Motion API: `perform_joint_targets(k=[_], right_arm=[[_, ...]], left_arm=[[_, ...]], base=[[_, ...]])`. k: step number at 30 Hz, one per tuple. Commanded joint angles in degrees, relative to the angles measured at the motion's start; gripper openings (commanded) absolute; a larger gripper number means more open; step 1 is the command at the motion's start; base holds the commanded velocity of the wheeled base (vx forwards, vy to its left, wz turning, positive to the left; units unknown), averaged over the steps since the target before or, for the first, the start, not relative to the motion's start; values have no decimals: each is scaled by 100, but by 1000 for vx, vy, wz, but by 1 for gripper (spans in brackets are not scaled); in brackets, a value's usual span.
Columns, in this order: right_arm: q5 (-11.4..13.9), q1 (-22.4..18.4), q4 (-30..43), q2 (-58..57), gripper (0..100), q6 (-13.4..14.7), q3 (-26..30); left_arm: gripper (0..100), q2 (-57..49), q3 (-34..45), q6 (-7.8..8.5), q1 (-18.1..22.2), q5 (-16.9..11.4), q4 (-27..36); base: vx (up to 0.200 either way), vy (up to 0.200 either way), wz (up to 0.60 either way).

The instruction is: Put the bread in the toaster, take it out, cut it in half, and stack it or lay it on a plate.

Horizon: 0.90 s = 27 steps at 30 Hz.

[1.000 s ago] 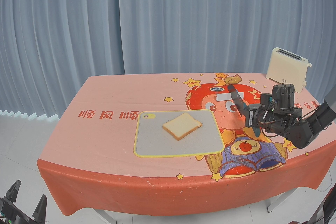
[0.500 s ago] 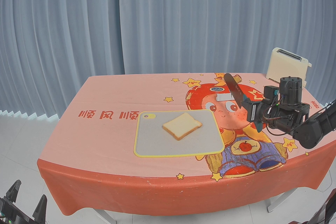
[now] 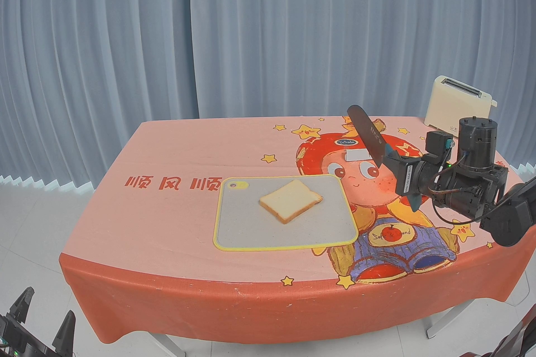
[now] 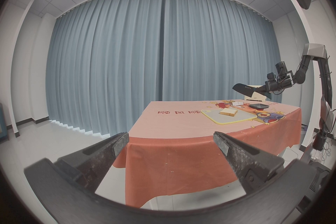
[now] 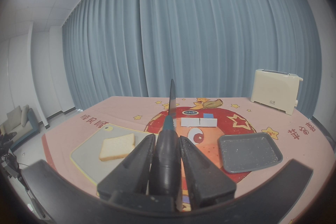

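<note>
A slice of bread [image 3: 290, 199] [image 5: 117, 146] lies flat on the grey, yellow-rimmed cutting board [image 3: 251, 224] at the table's middle. My right gripper [image 3: 403, 177] [image 5: 167, 139] hangs above the table to the right of the board, shut on the handle of a dark knife [image 3: 367, 134] [image 5: 172, 95] whose blade points up and away toward the back left. The cream toaster [image 3: 458, 102] [image 5: 276, 90] stands at the far right corner. A grey tray-like plate [image 5: 249, 152] lies right of the board. My left gripper [image 4: 171, 139] [image 3: 39, 313] is open, low off the table's front left.
A small white and blue block [image 3: 357, 154] [image 5: 198, 122] lies behind the board, under the knife blade. The orange tablecloth [image 3: 167, 152] is bare on its left half. A blue curtain closes the back.
My right arm has lifted the knife higher and drawn back toward the right. The bread and board have not moved.
</note>
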Motion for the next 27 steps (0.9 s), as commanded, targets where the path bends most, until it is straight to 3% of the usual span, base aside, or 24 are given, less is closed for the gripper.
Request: perform_joint_targets(k=[1, 27], right_arm=[[-1, 132, -2, -205, 0, 3, 60], [8, 396, -2, -284, 0, -14, 227]], left_arm=[[100, 13, 101, -2, -9, 1, 9], [100, 13, 101, -2, -9, 1, 9]], base=[[0, 0, 0], [0, 0, 0]])
